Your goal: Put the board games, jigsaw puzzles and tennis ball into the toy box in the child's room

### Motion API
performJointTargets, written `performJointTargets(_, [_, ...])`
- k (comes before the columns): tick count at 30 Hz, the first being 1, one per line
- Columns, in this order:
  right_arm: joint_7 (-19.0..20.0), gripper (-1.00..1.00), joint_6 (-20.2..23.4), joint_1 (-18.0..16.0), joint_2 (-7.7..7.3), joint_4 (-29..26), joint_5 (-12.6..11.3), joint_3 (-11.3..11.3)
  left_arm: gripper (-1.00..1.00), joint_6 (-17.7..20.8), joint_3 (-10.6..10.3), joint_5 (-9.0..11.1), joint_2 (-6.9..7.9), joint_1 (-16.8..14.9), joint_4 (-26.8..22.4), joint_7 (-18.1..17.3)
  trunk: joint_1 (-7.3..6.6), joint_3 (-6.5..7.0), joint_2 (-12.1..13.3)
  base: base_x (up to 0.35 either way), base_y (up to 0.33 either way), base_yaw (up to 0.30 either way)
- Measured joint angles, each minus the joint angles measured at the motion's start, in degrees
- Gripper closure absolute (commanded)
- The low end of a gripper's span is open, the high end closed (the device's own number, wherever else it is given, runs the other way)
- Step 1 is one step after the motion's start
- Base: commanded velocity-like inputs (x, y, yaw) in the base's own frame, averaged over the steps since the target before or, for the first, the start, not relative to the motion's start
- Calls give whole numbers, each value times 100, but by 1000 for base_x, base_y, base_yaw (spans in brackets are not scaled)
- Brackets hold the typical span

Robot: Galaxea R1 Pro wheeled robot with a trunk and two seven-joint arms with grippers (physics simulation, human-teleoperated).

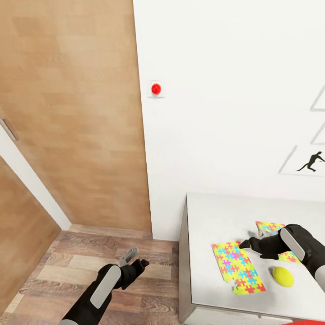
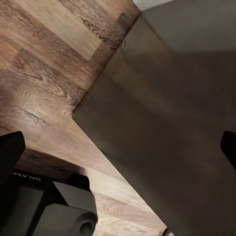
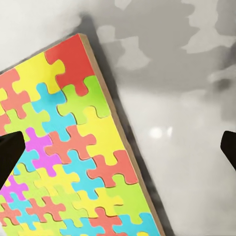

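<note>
Two bright multicoloured jigsaw puzzles lie flat on the pale grey table [image 1: 212,216]. The nearer puzzle [image 1: 237,267] is in full sight, and the farther puzzle [image 1: 270,226] is partly covered by my right arm. A yellow-green tennis ball [image 1: 282,276] rests to the right of the nearer puzzle. My right gripper [image 1: 252,239] hovers open just above the table between the two puzzles; in its wrist view the puzzle [image 3: 73,157] lies under the spread fingers. My left gripper [image 1: 136,258] hangs open and empty over the wood floor, left of the table. The toy box, board games and bed are out of view.
The table's grey side panel [image 2: 167,123] stands close to my left gripper. Wooden wardrobe doors [image 1: 72,113] fill the left, and a white wall with a red button [image 1: 155,89] and a baseball-player picture [image 1: 311,161] stands behind the table. Something red [image 1: 309,322] pokes in at the lower right corner.
</note>
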Motion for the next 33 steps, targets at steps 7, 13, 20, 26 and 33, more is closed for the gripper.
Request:
performJointTargets(7, [2, -100, 0, 0, -1, 0, 0, -4, -100, -1, 0, -5, 0, 0, 0, 0, 0, -64, 0, 0, 0, 0])
performJointTargets(13, [48, -100, 0, 0, -3, 0, 1, -5, -100, 1, 0, -7, 0, 0, 0, 0, 0, -119, 0, 0, 0, 0])
performJointTargets(20, [253, -100, 1, 0, -18, 0, 9, -6, -100, -2, 0, -8, 0, 0, 0, 0, 0, -183, 0, 0, 0, 0])
performJointTargets(26, [349, -100, 2, 0, -32, 0, 20, -6, -100, -5, 0, -8, 0, 0, 0, 0, 0, -219, -1, 0, 0, 0])
performJointTargets(33, [399, -100, 2, 4, -36, 0, 26, -6, -100, -5, 0, -8, 0, 0, 0, 0, 0, -232, -1, 0, 0, 0])
